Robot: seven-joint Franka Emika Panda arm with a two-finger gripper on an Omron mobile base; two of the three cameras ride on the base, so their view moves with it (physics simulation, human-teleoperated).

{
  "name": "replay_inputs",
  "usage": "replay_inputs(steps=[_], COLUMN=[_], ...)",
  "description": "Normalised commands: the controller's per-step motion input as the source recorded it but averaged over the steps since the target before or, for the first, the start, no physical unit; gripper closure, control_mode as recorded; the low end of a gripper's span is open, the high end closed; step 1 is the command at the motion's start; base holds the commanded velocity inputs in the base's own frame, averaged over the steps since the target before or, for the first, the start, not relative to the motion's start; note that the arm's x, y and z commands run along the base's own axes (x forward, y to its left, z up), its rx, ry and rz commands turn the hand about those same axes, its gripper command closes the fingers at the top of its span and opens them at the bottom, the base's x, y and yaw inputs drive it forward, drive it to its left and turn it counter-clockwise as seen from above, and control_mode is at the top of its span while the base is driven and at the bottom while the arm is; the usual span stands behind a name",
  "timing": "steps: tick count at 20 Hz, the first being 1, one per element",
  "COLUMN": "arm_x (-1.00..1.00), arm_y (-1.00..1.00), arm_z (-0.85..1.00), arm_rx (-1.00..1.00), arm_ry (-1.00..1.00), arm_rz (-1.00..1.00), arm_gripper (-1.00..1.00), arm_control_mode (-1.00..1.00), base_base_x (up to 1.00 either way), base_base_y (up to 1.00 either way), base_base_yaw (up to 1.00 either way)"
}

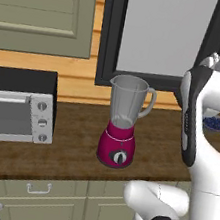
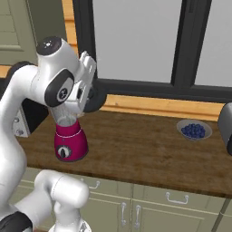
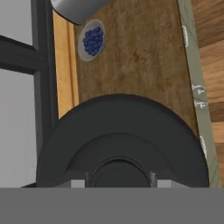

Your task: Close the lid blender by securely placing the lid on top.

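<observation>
- A blender is seen standing upright on a dark wooden counter, a clear grey jar with a side handle set on a magenta base with a black dial.
- The jar's rim is seen uncovered in the left base view.
- A silver toaster oven is placed on the counter to the blender's left, well apart from it.
- In the right base view, a dark round lid is held in the air at the end of the white arm, just above and to the right of the blender, in front of the dark window frame.
- In the hand view, the lid is seen close up, and the fingers are closed on it, gripping its central knob.
- A small bowl of blueberries is set on the counter, far to the right of the blender.
</observation>
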Motion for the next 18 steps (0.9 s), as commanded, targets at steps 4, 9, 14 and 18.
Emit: replay_inputs(steps=[4,9,14,18], arm_x=[0.0,-0.1,0.33,0.22], arm_y=[0.79,0.28,0.35,0.25], arm_z=[0.28,0.04,0.27,0.0], arm_rx=[0.02,0.02,0.06,0.04], arm_ry=[0.01,0.01,0.16,0.13], arm_rz=[0.0,0.01,0.0,0.0], arm_gripper=[1.0,1.0,1.0,1.0], arm_control_mode=[-1.0,-1.0,-1.0,-1.0], base_base_x=[0.0,0.0,0.0,0.0], base_base_y=[0.0,0.0,0.0,0.0], base_base_yaw=[0.0,0.0,0.0,0.0])
